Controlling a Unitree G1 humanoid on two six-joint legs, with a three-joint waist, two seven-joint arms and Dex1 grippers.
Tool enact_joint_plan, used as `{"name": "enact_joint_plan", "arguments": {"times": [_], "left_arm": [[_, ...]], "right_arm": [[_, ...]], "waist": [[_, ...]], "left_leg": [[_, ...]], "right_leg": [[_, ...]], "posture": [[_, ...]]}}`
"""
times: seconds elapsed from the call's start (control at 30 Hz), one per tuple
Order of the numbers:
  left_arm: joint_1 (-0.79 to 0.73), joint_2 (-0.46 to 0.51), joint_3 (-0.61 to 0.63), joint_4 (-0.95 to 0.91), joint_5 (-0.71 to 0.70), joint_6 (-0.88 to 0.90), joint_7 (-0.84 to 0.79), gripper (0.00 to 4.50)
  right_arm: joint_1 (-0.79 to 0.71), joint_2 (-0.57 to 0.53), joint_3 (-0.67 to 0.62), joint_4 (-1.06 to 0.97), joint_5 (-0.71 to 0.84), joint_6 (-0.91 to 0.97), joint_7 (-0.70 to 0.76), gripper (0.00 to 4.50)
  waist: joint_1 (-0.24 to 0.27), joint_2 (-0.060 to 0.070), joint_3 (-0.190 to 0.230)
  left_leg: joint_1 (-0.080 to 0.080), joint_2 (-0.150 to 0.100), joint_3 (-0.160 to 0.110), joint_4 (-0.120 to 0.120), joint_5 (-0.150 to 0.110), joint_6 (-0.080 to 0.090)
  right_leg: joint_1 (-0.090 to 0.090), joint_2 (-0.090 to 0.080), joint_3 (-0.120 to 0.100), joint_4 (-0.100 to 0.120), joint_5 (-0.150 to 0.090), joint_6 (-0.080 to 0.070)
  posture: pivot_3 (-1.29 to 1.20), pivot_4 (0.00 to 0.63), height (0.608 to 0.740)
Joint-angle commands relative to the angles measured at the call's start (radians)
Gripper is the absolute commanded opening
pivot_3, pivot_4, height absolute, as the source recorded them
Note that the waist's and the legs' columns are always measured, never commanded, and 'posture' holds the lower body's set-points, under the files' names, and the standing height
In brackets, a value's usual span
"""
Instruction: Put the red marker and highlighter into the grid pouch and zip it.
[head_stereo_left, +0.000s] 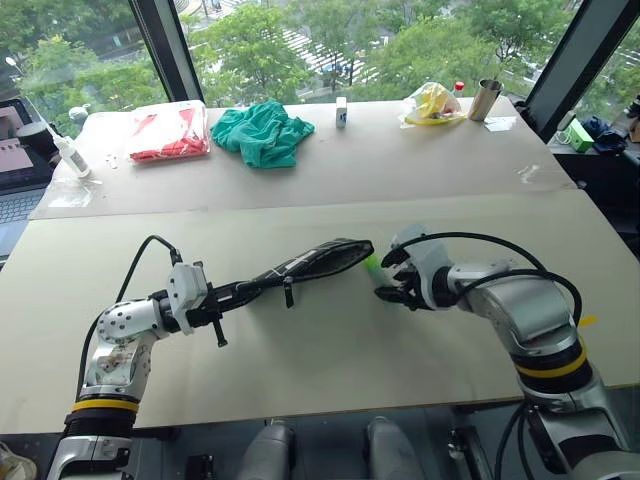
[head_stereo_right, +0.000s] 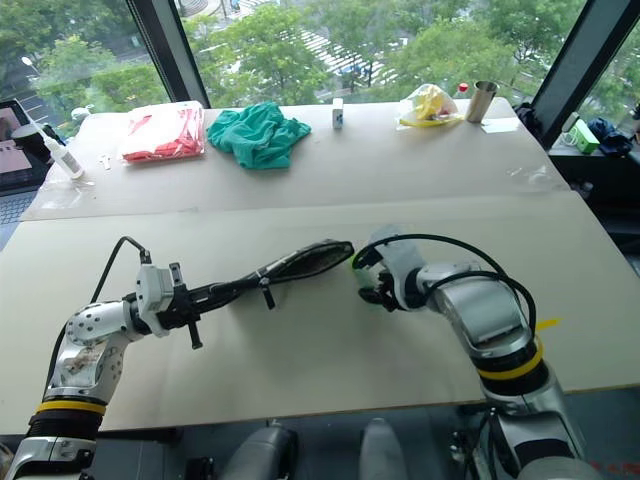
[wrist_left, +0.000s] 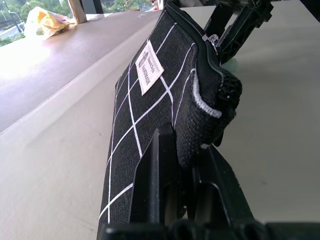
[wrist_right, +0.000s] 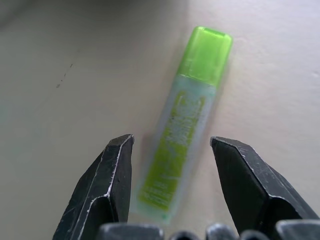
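The left gripper is clamped on the flat black white-gridded fabric pouch, while the right gripper hangs parted astride the translucent green highlighter, seemingly not touching it.

Left tool clamped shut and level, reaching rightward; right tool angled downward, fingers apart.

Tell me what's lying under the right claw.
The highlighter lies flat on the table under the open right claw, between its fingers but untouched. Its bright green cap points away from the claw. The barrel's near end is fully visible between the fingers.
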Motion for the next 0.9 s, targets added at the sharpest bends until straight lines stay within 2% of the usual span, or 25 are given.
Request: {"name": "enact_joint_plan", "arguments": {"times": [0.03, 0.17, 0.3, 0.37, 0.5, 0.67, 0.8, 0.9], "left_arm": [[0.006, -0.004, 0.011, -0.018, -0.014, -0.017, 0.003, 0.00], [0.005, -0.009, 0.011, -0.012, -0.011, -0.022, 0.004, 0.00], [0.002, -0.010, 0.009, -0.009, -0.007, -0.024, 0.004, 0.00], [0.001, -0.010, 0.009, -0.011, -0.007, -0.023, 0.004, 0.00], [-0.001, -0.007, 0.010, -0.010, -0.006, -0.023, 0.001, 0.00], [-0.006, -0.004, 0.010, 0.009, -0.006, -0.031, -0.012, 0.00], [-0.017, -0.004, 0.007, 0.026, -0.004, -0.037, -0.025, 0.00], [-0.024, -0.005, 0.003, 0.027, -0.003, -0.036, -0.028, 0.00]], "right_arm": [[0.023, 0.016, -0.021, -0.006, 0.009, 0.015, -0.038, 2.77], [0.060, 0.021, -0.015, 0.030, -0.004, -0.019, -0.068, 2.77], [0.087, -0.002, -0.014, 0.063, -0.024, -0.073, -0.089, 1.78], [0.091, -0.023, -0.011, 0.060, -0.018, -0.091, -0.076, 0.99], [0.056, -0.097, -0.017, 0.077, -0.021, -0.156, -0.037, 0.99], [-0.048, -0.273, -0.041, 0.083, -0.073, -0.510, 0.084, 0.99], [-0.076, -0.436, -0.055, 0.036, -0.059, -0.762, 0.303, 0.99], [-0.060, -0.496, -0.034, -0.054, -0.021, -0.846, 0.435, 0.99]], "waist": [[0.000, 0.000, 0.000], [0.001, -0.001, -0.001], [0.003, -0.002, -0.002], [0.003, -0.003, -0.002], [0.011, -0.003, -0.002], [0.018, -0.002, -0.002], [0.009, -0.002, -0.001], [0.004, -0.002, -0.001]], "left_leg": [[0.000, 0.000, 0.000, 0.000, 0.000, 0.000], [0.001, 0.000, 0.000, 0.000, 0.000, 0.000], [0.003, 0.000, 0.000, 0.000, 0.000, 0.000], [0.003, 0.000, 0.000, 0.000, 0.000, 0.000], [0.004, 0.000, 0.000, 0.000, 0.000, 0.000], [0.001, -0.001, 0.001, 0.001, 0.000, 0.001], [0.001, 0.001, 0.002, -0.001, 0.000, 0.001], [0.001, 0.001, 0.002, -0.001, -0.002, 0.003]], "right_leg": [[0.000, 0.000, 0.000, 0.000, 0.000, 0.000], [0.001, 0.000, 0.000, 0.000, 0.000, 0.000], [0.003, 0.000, 0.000, 0.000, 0.000, 0.000], [0.004, 0.000, 0.000, 0.000, 0.000, 0.000], [0.005, 0.000, 0.000, -0.001, 0.000, 0.000], [0.001, -0.001, 0.000, -0.001, 0.000, 0.000], [0.001, 0.000, 0.000, -0.001, 0.000, 0.000], [0.001, 0.001, -0.001, -0.003, 0.000, 0.000]], "posture": [[0.00, 0.150, 0.740], [0.00, 0.150, 0.740], [0.00, 0.150, 0.740], [0.00, 0.150, 0.740], [0.00, 0.150, 0.740], [0.00, 0.150, 0.740], [0.00, 0.150, 0.740], [0.00, 0.150, 0.740]]}}
